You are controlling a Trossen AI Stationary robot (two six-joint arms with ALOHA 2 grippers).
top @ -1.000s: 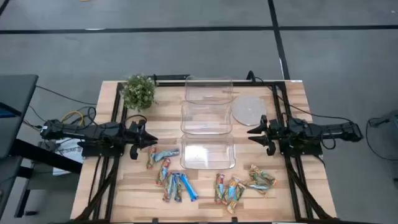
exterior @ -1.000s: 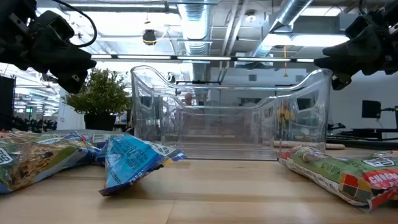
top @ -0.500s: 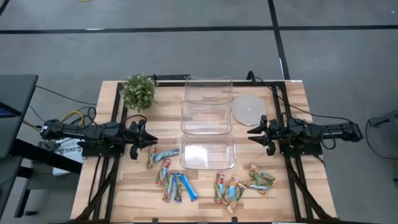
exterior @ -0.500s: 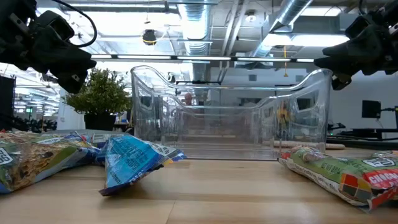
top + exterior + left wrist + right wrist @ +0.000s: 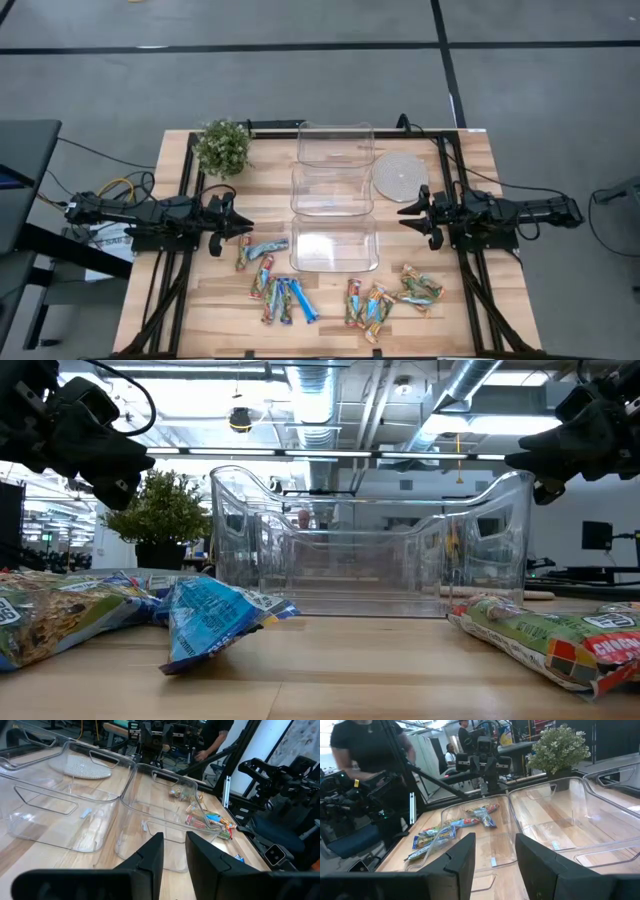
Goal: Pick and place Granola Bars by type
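Left gripper (image 5: 243, 229): hung above the desk's left edge, pointing inward toward the tubs. Its two dark fingers (image 5: 150, 857) stood slightly apart with a narrow gap between them, holding and touching nothing.

Right gripper (image 5: 403, 215): hung above the desk's right edge, pointing inward. Its fingers (image 5: 462, 855) were spread somewhat wider, empty, touching nothing.

Change since a second before: none seen; both arms and every bar sat in the same places.

Granola Bars (image 5: 278, 290): all lay flat on the desk's front half, most in front of the tubs, two just left of the front tub, none inside them. One bunch sat toward the front left corner, another (image 5: 385, 297) toward the front right.

Bar directions: in the left bunch, most long axes ran roughly front to back; one pale blue bar (image 5: 266, 246) nearest the left gripper lay crosswise, along the desk's width. The right bunch was jumbled, some bars upright front to back, others slanted or crosswise.

Clear tubs (image 5: 335, 205): three, in a row from back edge to centre, touching one another.

Plant (image 5: 222, 147): near the back left corner.

Round mat (image 5: 398, 175): just beside the middle tub, toward the right edge.
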